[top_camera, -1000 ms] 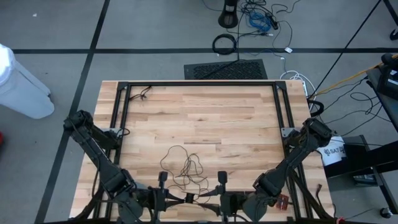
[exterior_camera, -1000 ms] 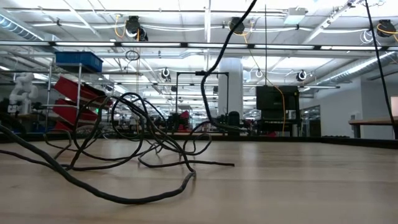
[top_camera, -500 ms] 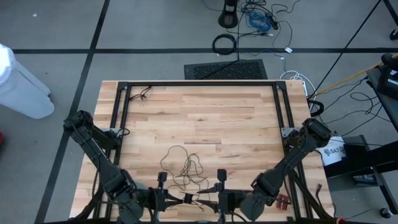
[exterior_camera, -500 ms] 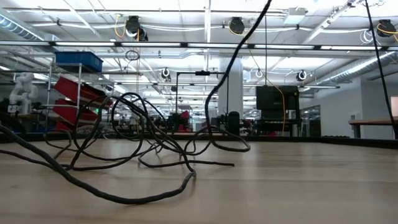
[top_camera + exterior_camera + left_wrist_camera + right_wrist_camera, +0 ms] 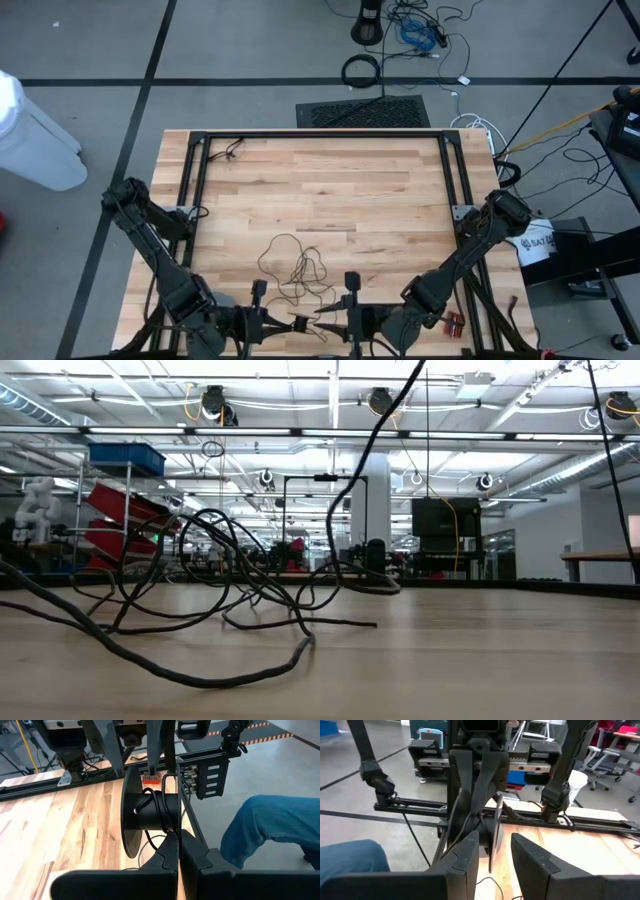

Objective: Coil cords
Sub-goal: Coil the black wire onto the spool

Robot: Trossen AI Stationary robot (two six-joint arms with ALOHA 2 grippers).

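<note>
Both arms meet at bottom centre of high view, over table [image 5: 330,170] front edge.

Left gripper [image 5: 177,851]: fingers pressed together, clamped on rim of black spool [image 5: 150,812] with several wire turns wound on.

Right gripper [image 5: 495,845]: fingers parted, spool disc edge between them; contact unclear.

Thin dark cord [image 5: 295,265]: loose tangle on table, lower centre of high view, 1 strand rising to grippers.
</note>
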